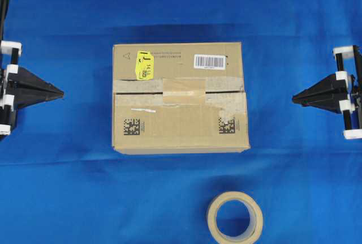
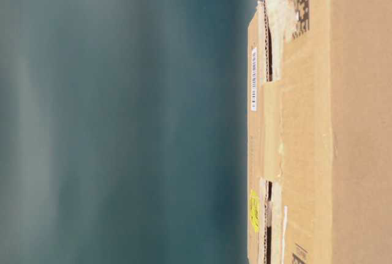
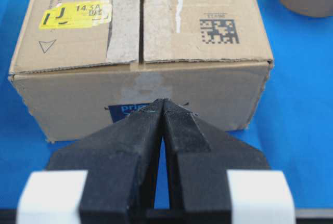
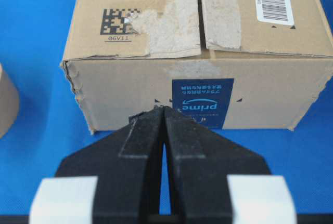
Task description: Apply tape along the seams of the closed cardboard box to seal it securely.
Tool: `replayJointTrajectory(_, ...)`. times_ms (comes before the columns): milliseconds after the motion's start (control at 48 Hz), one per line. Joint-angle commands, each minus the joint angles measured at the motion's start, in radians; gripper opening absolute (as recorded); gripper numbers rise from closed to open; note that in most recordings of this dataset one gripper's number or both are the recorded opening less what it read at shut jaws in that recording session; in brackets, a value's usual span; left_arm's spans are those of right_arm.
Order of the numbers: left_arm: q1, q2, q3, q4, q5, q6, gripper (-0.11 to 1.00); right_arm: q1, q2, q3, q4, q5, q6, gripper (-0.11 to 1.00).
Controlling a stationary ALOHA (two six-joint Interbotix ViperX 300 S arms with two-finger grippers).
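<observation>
Closest to us in both wrist views are the claws themselves: left gripper (image 3: 163, 103) and right gripper (image 4: 164, 110), each with its black jaws pressed together and pinching nothing. We note them parked at opposite sides of the blue table cover (image 1: 62, 23), tips aimed inward, well apart from everything. Between the two claws, straight ahead of each tip, sits the cardboard box (image 1: 180, 125), flaps down and closed. Its seam (image 1: 138, 92) runs from the left claw's side across to the right claw's side, edged by worn pale tape remnants. One short piece of tan tape (image 1: 184, 91) already lies across the middle of that seam, about equally far from either claw. We judge this stretch done. To either side of it the dark line is bare: the left wrist view shows the gap open at the end nearest the left claw, and the right wrist view shows the same at the end facing the right claw, with torn paper around it. So we reckon the job partly done, both outer stretches remaining. Smaller, the tape roll (image 1: 235, 219) lies flat on the cover, nearer the right claw than the left, clear of the box. Neither claw carries a fresh strip, so sealing the ends calls for more tape first.
</observation>
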Motion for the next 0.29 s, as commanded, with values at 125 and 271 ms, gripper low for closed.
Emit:
replayJointTrajectory(125, 0.002, 0.008, -0.011, 0.000, -0.009, -0.002, 0.00, -0.002, 0.002, -0.012, 0.000, -0.009, 0.000, 0.00)
replayJointTrajectory(271, 0.002, 0.008, -0.012, 0.000, -0.009, -0.002, 0.00, -0.002, -0.002, -0.015, 0.000, -0.009, 0.000, 0.00)
